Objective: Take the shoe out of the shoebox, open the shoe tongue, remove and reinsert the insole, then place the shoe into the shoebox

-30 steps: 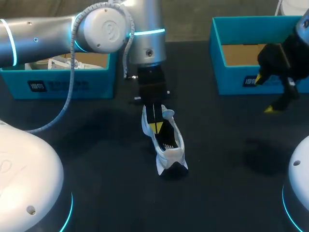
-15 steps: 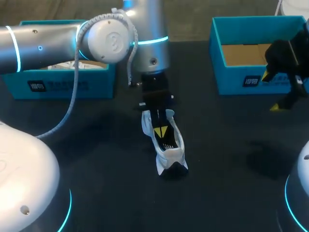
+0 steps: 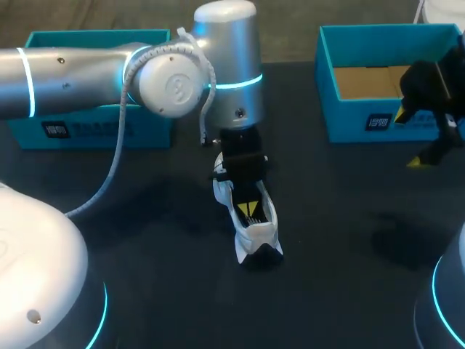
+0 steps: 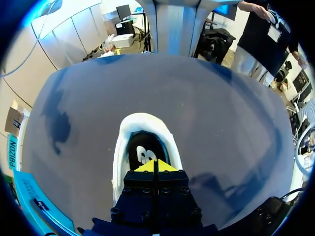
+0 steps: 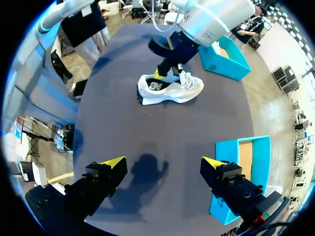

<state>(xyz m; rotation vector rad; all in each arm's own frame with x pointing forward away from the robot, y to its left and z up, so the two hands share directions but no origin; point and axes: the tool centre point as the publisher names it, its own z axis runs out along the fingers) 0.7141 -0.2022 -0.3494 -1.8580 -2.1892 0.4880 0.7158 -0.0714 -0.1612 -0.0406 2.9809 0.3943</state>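
White sneaker sits on the tabletop out of its box, heel end nearest me. It looks light, soft up top with a stiffer sole, so I'd pinch the floppy insole at its heel edge. The left gripper is closed tight inside the shoe opening and has slid toward the heel over the last second. The right gripper hangs wide open by the far right shoebox, after drifting slightly outward.
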